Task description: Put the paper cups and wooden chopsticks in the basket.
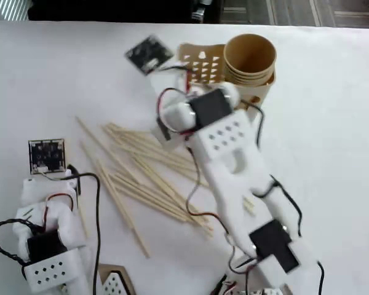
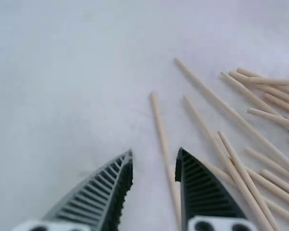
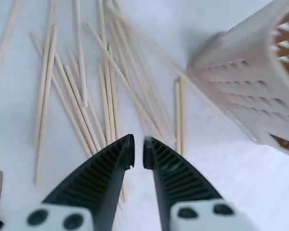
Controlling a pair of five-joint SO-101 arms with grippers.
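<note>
We see the stacked paper cups (image 1: 250, 58) standing in the basket (image 1: 200, 64) at 12 o'clock on the table (image 1: 332, 123). The wooden chopsticks (image 1: 141, 175) lie scattered at centre, outside it. The right gripper (image 3: 138, 144) hangs over them, jaws a sliver apart, empty. The left gripper (image 2: 154, 161), at 8 o'clock, is released, one stick just beside it.

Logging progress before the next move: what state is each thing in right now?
paper cups: stacked upright in the basket
basket: standing on the table
chopsticks: scattered flat, outside basket
left gripper: open, empty
right gripper: open a crack, empty
</note>
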